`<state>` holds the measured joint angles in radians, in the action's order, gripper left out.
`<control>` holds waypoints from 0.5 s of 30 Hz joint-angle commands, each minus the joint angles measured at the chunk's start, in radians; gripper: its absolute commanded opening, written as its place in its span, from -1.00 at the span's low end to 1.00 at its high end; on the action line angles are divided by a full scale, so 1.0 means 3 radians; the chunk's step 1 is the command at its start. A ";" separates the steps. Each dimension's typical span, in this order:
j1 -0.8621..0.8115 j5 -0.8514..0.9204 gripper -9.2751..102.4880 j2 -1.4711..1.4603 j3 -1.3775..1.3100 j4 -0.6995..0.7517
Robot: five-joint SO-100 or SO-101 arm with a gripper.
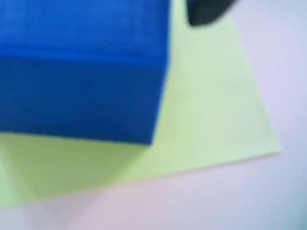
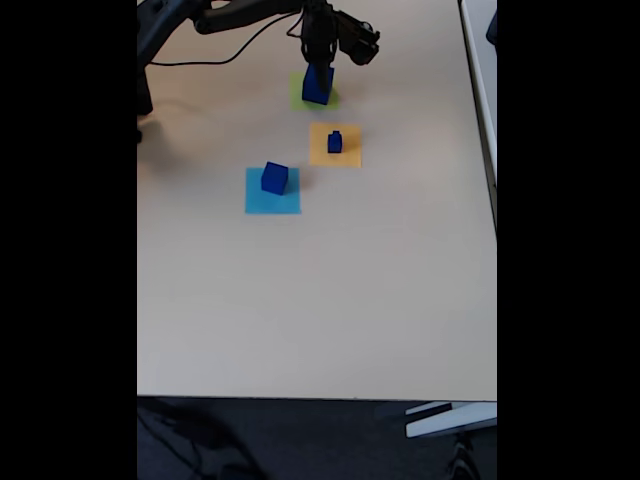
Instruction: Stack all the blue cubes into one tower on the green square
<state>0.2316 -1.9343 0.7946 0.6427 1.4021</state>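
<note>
wrist view, blurred blue cube (image 1: 81, 67) cropped, green square (image 1: 206, 110)

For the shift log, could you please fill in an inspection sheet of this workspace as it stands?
Surface: beige table, bare apart from the items below.
Job's things: large blue cube on the green square; small blue cube on the orange-yellow square; medium blue cube on the light blue square.
Clutter: nothing seen.
Hand: hand directly above the large cube; grip cannot be judged.
Cables: black cable trails across the table by the arm.
Surroundings: dark floor below the table edge.
</note>
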 commanded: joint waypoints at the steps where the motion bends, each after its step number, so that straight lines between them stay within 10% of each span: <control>1: -0.0005 0.0051 -0.34 0.0123 -0.0153 -0.0005; 15: 0.0000 0.0205 -0.43 0.0102 -0.0148 0.0020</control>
<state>0.2316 -1.8837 0.7946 0.6427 1.4021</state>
